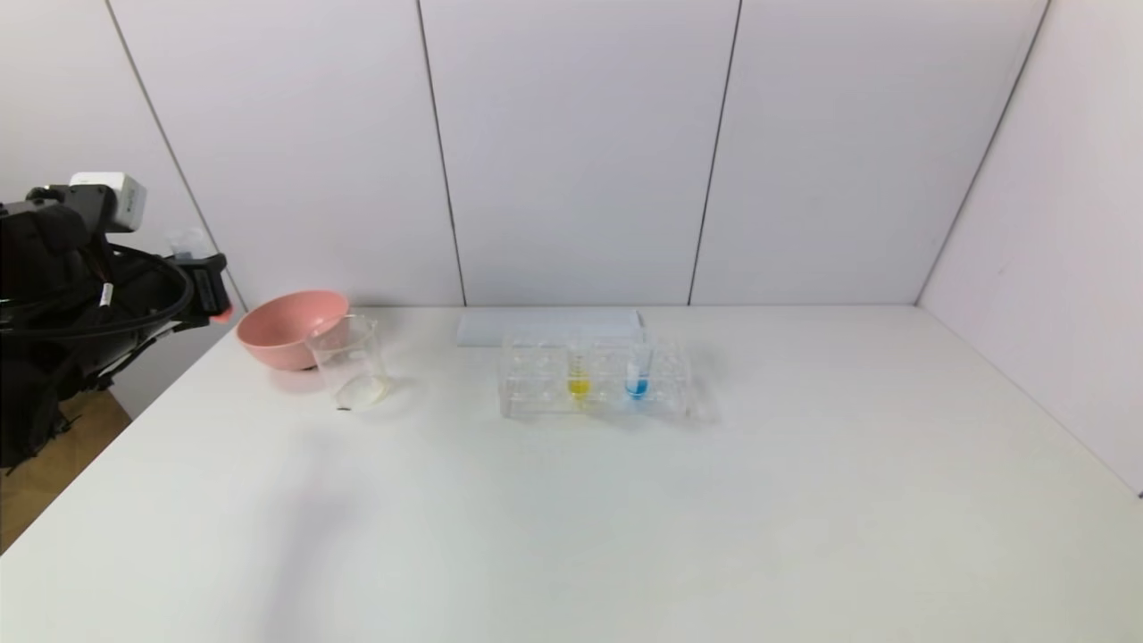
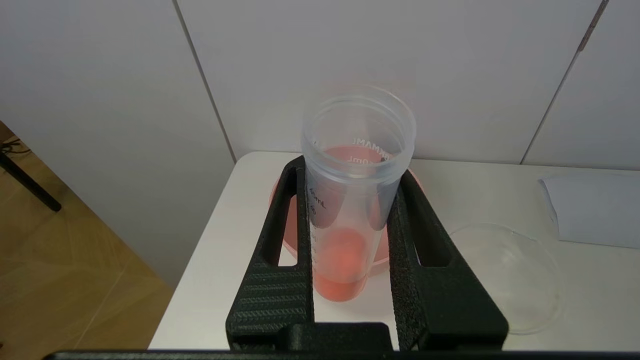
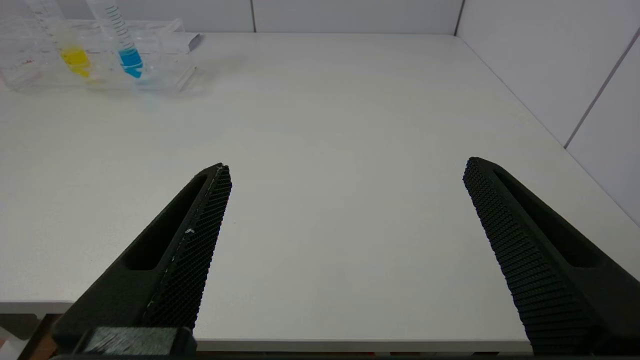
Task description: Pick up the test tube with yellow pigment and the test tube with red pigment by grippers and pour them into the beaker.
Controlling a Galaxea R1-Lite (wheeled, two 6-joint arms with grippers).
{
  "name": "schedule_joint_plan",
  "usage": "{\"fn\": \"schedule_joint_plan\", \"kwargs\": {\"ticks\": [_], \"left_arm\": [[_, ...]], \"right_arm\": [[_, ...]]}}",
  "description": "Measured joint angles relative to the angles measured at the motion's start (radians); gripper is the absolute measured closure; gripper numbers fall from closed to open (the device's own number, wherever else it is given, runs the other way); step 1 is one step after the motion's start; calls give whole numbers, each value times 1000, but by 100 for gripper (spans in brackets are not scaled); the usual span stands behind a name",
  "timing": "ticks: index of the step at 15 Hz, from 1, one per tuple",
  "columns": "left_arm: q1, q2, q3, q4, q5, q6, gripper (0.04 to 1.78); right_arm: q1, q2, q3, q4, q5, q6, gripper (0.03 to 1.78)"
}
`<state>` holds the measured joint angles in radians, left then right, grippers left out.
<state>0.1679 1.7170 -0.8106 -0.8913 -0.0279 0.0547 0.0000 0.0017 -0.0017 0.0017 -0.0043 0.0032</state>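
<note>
My left gripper (image 1: 210, 288) hangs left of the table, beside the pink bowl, shut on the test tube with red pigment (image 2: 345, 220); the tube stands between its fingers (image 2: 272, 250) with red-orange liquid at the bottom. The beaker (image 1: 350, 362) stands on the table by the bowl and shows in the left wrist view (image 2: 510, 275). The test tube with yellow pigment (image 1: 579, 375) stands in the clear rack (image 1: 536, 393), also in the right wrist view (image 3: 75, 59). My right gripper (image 3: 345, 172) is open and empty over the table's near right edge.
A pink bowl (image 1: 286, 329) stands behind the beaker. A tube with blue liquid (image 1: 637, 377) stands in the rack beside the yellow one. A flat white-grey sheet (image 1: 549, 326) lies behind the rack. Walls close the back and right.
</note>
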Motion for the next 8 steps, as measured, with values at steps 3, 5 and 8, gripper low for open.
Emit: {"fn": "schedule_joint_plan", "kwargs": {"ticks": [3,5,8], "left_arm": [[45,0,14,-1,-63,0,138],[53,2,17,-2,-88,0,138],[57,7,17,-4,-128,0,138]], "right_arm": [[0,0,0,0,0,0,11],[0,0,0,0,0,0,11],[0,0,0,0,0,0,11]]}}
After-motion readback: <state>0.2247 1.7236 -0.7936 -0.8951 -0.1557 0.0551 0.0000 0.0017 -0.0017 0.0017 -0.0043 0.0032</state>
